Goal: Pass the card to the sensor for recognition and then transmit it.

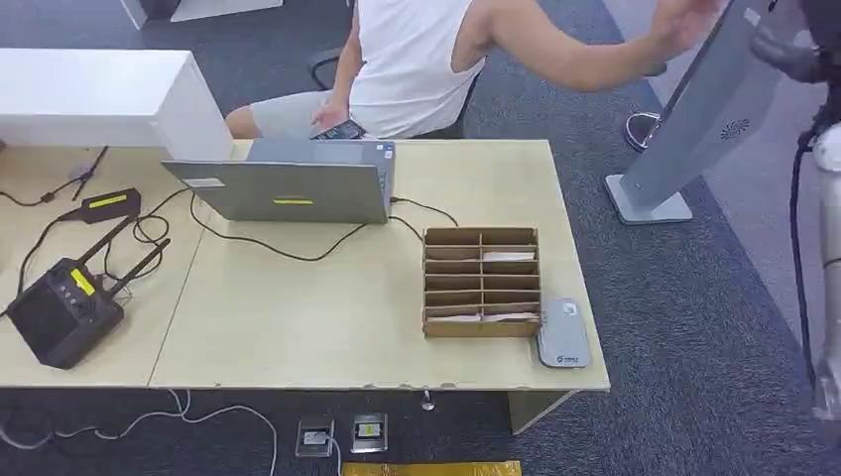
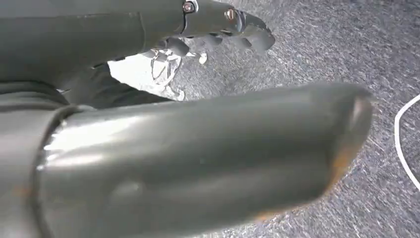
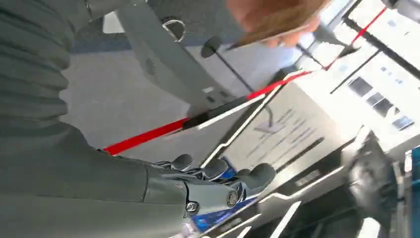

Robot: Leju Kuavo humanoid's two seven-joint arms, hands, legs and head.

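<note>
The table (image 1: 298,327) is pale wood on dark grey carpet (image 1: 684,327). Beside its right end stands a tall grey slanted stand (image 1: 709,109) on a flat base. A person in a white shirt (image 1: 412,59) sits behind the table, one arm stretched toward the top of that stand. On the table a grey laptop (image 1: 298,178) stands with its lid toward the robot, a black cable trailing from it. A white box (image 1: 94,99) sits at the back left corner, a black device with antennas (image 1: 61,307) near the front left. Near the front right a cardboard sorting tray (image 1: 482,281) holds white slips in some slots, and the grey card sensor (image 1: 563,333) lies just beside its right side at the table edge.

The right hand (image 3: 213,186) is open and empty, held up in front of the slanted stand; the person's hand (image 3: 277,17) is blurred beyond it, holding a card. The left hand (image 2: 218,29) hangs over the carpet, fingers extended and holding nothing.
</note>
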